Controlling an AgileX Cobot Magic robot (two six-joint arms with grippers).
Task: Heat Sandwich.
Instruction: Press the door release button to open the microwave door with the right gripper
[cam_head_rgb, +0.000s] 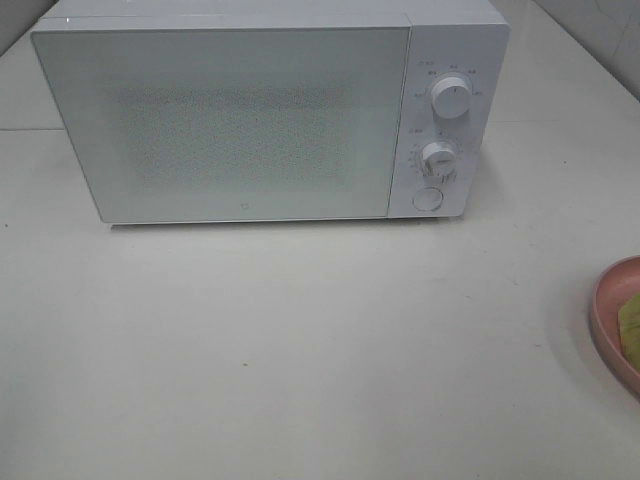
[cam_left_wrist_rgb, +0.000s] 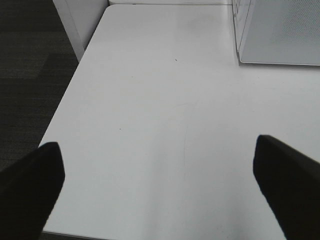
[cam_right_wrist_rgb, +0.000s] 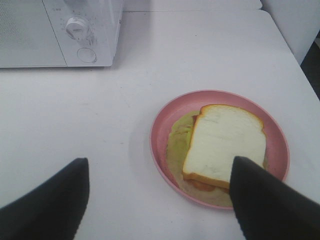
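**A:** Where is it lying?
**B:** I'm seeing the soft white-bread sandwich (cam_right_wrist_rgb: 225, 145) lying on the round pink plate (cam_right_wrist_rgb: 156, 135), right of the shut white microwave (cam_head_rgb: 220, 120). My left tool (cam_left_wrist_rgb: 157, 172) and right tool (cam_right_wrist_rgb: 160, 195) are both gaping, empty.
**A:** Handling?
**B:** I'm guessing it's light and squashy, so I'm favouring the plate's rim. The high view is clipping it, while the right wrist view is showing it whole.

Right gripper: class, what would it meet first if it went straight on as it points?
Probably the pink plate, then the sandwich; the right gripper frames both with open jaws. Depth is unclear: the table might come first.
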